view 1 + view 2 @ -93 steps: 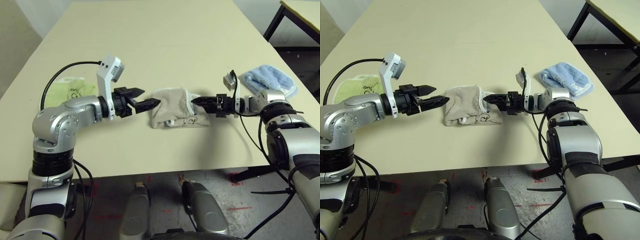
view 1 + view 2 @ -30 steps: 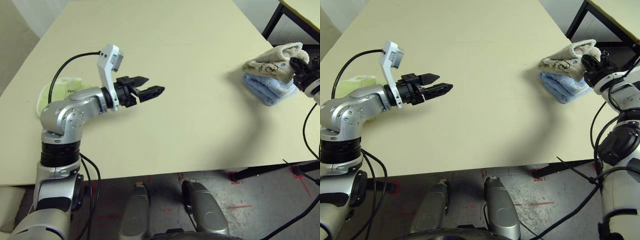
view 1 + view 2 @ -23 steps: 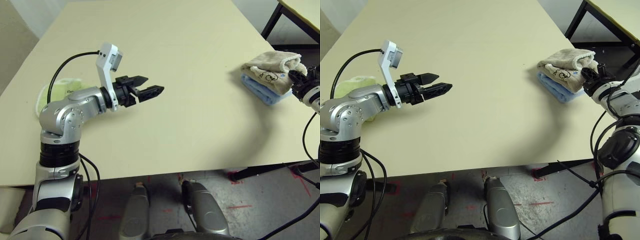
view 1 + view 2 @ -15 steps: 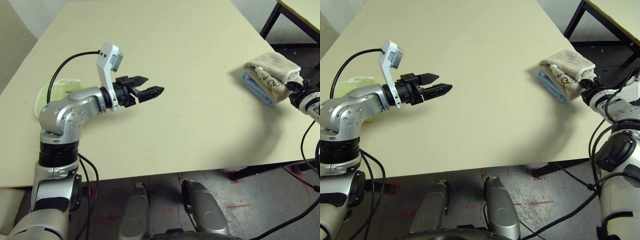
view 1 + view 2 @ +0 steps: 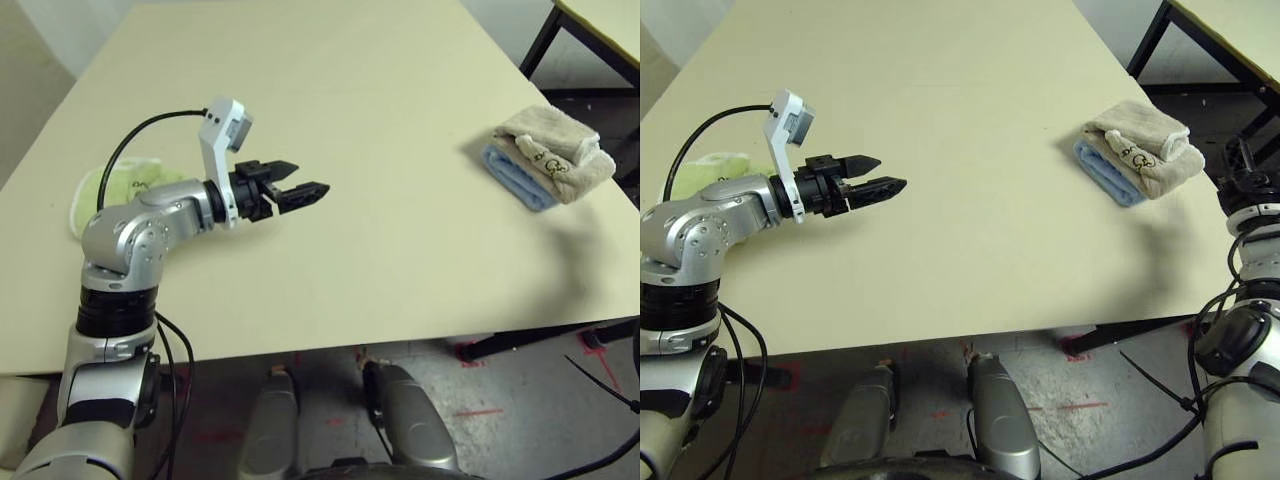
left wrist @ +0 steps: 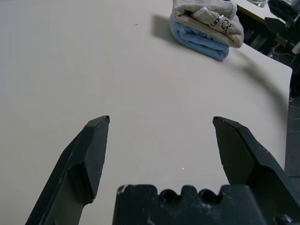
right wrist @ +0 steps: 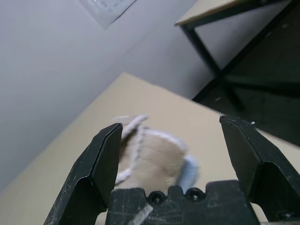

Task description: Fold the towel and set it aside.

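Now the folded towel (image 5: pixel 1145 147) rests on a blue towel (image 5: pixel 1102 170), apart from the spread-fingered right gripper (image 7: pixel 176 154).

My left arm reaches forward and inward, elbow bent, forearm level; I see its left gripper (image 5: pixel 300 191) pointing to my right with the two black fingers parted and nothing between them. My right gripper (image 7: pixel 176 154) has its fingers (image 7: pixel 101 164) spread wide apart, empty, at my far right side.
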`<state>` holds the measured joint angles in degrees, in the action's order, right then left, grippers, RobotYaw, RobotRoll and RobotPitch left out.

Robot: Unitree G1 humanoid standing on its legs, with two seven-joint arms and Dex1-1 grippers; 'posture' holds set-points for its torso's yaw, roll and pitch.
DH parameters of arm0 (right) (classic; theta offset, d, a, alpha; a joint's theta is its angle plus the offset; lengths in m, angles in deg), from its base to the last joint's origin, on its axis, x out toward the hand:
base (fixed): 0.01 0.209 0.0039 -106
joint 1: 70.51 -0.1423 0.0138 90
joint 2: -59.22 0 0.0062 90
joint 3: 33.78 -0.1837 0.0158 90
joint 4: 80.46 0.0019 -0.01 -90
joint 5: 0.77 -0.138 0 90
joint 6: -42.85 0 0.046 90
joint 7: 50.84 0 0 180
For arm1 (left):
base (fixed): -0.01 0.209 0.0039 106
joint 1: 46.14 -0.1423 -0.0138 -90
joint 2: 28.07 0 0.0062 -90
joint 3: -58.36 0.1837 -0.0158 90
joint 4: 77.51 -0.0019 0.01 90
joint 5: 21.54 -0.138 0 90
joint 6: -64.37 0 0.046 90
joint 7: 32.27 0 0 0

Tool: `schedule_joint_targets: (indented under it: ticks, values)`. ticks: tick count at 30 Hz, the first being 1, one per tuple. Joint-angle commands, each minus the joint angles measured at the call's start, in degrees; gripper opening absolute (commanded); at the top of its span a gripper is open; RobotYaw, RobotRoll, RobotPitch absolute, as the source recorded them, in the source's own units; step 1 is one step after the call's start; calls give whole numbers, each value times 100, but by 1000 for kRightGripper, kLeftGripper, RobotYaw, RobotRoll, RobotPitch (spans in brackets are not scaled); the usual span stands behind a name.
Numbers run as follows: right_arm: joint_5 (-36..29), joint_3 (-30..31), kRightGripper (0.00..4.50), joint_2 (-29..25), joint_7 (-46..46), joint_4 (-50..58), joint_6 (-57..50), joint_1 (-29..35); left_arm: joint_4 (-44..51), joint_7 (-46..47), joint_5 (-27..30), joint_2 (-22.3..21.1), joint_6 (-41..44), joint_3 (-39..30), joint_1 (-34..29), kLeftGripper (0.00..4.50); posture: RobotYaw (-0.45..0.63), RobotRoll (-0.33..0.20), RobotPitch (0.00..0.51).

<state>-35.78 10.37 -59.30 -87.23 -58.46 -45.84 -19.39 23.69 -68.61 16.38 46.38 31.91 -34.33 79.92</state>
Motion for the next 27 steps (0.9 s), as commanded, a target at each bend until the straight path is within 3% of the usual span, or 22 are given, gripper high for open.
schedule_joint_targets:
  ticks: [1, 8, 12, 18, 24, 27]
  values:
    - [-80, -18, 4470, 2, -93, 194, 184, -15, 12, 16, -68, 34, -136, -14, -14, 4500, 34, 0, 135]
    - [169, 703, 4470, -64, -699, 725, -332, -837, -272, 959, -498, 224, -1179, -1016, -19, 4500, 34, 0, 137]
    - [480, 1218, 4470, 11, -668, 747, -539, -1315, -333, 1433, -1213, -65, -1977, -1356, -410, 4500, 67, 0, 140]
    - [1340, 2135, 4470, 292, -497, 423, -29, -1803, -718, 2175, -1907, -520, -2349, -2007, -906, 4500, 120, 0, 138]
    - [2272, 2854, 4470, 436, 309, -120, 403, -2117, -1794, 2260, -2366, -925, -3004, -2157, -789, 4500, 144, 0, 127]
    - [2382, 2904, 4470, 491, 409, -273, 492, -2228, -2218, 2222, -2452, -1007, -3292, -2146, -696, 4500, 145, 0, 125]
